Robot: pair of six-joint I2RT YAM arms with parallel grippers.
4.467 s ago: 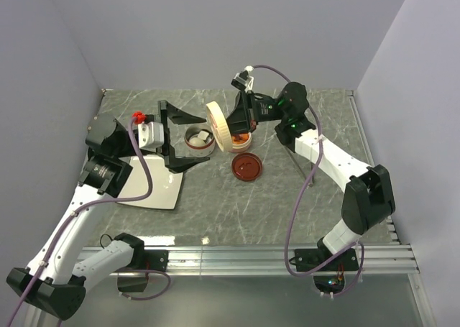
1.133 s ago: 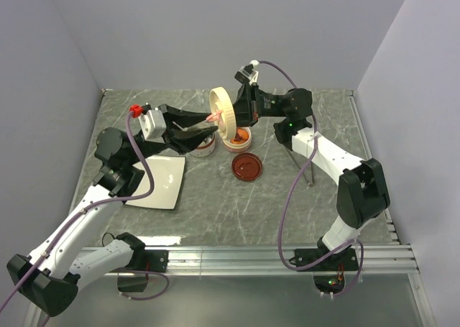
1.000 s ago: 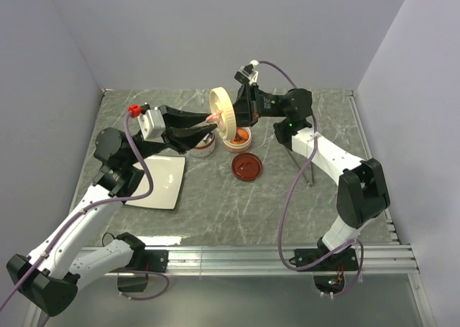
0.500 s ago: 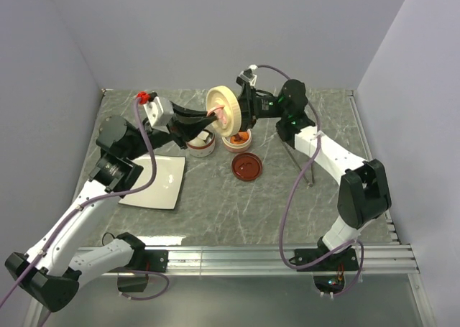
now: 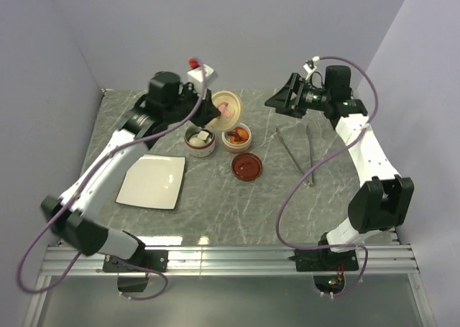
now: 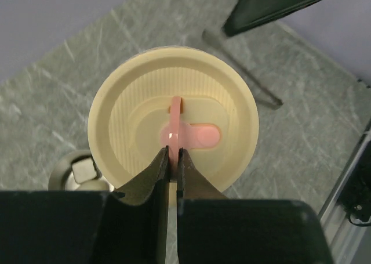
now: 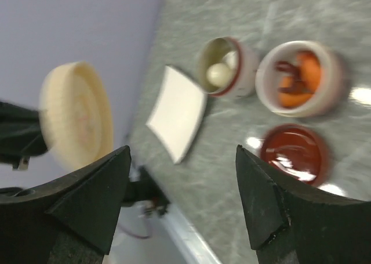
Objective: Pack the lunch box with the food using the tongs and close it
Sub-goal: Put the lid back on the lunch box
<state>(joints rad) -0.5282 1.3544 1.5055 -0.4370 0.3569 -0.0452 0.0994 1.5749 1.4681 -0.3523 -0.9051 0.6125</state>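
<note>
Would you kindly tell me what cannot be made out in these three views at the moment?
Left wrist: the cream lid hides most of the bowl behind it, so its contents are largely unseen.
Right wrist: motion blur; the orange food cannot be separated into pieces.
Top external: the white pieces are too small to identify.

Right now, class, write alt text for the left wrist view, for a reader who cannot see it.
The left gripper is shut on the pink tab of a round cream lid, held above a grey marbled table. A small bowl peeks out lower left, and silver tongs lie at upper right.
</note>
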